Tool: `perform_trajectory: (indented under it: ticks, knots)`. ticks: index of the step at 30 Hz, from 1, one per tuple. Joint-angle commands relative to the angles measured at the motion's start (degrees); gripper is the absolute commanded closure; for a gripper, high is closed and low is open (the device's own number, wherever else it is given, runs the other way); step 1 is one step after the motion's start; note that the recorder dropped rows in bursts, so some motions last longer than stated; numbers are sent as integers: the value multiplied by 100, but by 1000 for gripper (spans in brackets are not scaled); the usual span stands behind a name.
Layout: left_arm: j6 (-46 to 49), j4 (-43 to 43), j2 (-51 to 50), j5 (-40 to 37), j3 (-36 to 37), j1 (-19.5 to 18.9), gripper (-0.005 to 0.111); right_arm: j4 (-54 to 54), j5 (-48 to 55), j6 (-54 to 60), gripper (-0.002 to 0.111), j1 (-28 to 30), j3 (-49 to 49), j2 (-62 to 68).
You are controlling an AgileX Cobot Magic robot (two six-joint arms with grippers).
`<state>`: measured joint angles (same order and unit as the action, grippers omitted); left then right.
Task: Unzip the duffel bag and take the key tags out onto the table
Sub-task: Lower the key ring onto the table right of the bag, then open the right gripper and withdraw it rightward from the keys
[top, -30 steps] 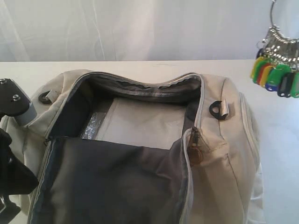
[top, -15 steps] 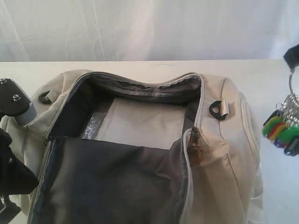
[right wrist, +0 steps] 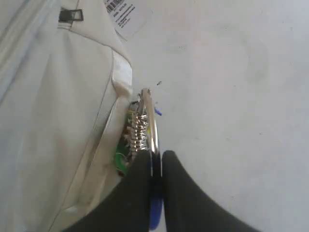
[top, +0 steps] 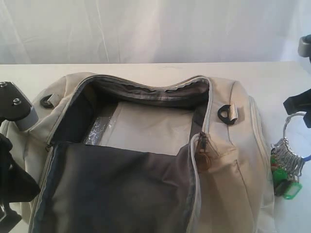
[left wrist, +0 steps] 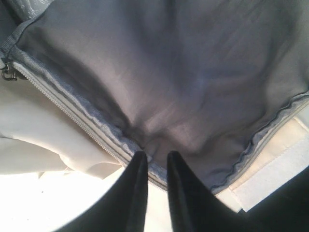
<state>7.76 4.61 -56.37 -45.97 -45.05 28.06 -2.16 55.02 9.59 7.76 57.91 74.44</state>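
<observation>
The cream duffel bag (top: 228, 170) lies unzipped on the white table (top: 279, 80), its dark grey flap (top: 121, 189) folded forward. My right gripper (right wrist: 154, 154) is shut on the silver ring (right wrist: 150, 121) of the key tags (top: 285, 180), outside the bag by its right end. The green tags (right wrist: 120, 157) hang low against the bag's side (right wrist: 58, 121), at or just above the tabletop. My left gripper (left wrist: 153, 157) is shut on the zipper edge of the flap (left wrist: 116, 140), with the grey lining (left wrist: 183, 82) beyond it.
A white barcode label (right wrist: 123, 12) lies by the bag. Black D-rings (top: 224, 114) sit at both ends, and a zipper pull (top: 203, 153) hangs at the opening's right corner. A clear plastic packet (top: 99, 128) lies inside. The left arm (top: 12, 179) stands left of the bag.
My right gripper has come down with the key tags, from high at the upper right to low beside the bag's right end. The bag and left arm have not moved.
</observation>
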Motion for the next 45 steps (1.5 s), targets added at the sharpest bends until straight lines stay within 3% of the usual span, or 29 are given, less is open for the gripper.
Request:
perform_trajectory:
  ticks: [1,7,20,26,31,35,37,41,45]
  knots:
    - [-8,52,40,-69,41,-7,86,-94,-430,127,108,139,-70,268]
    - [-8,52,40,-47,41,-7,86,-413,-737,238,108,139,-70,843]
    - [-8,52,40,-35,41,-7,86,-3446,-880,2118,108,69,-70,1410]
    - [-8,52,40,1,41,-7,86,-3560,-1117,2206,108,-326,-70,1745]
    - [-8,52,40,15,41,-7,86,-3515,-1703,2174,108,-324,-70,1945]
    - [-8,52,40,83,41,-7,86,-3515,-1504,2159,108,-324,-70,1986]
    - [-8,52,40,93,41,-7,86,-3515,-1362,2159,98,-313,-60,1910]
    - [4,52,40,103,41,-7,86,-3234,-1227,1998,62,-313,-60,1593]
    - [16,52,40,103,41,-7,86,-2740,-970,1720,58,-313,-60,1188]
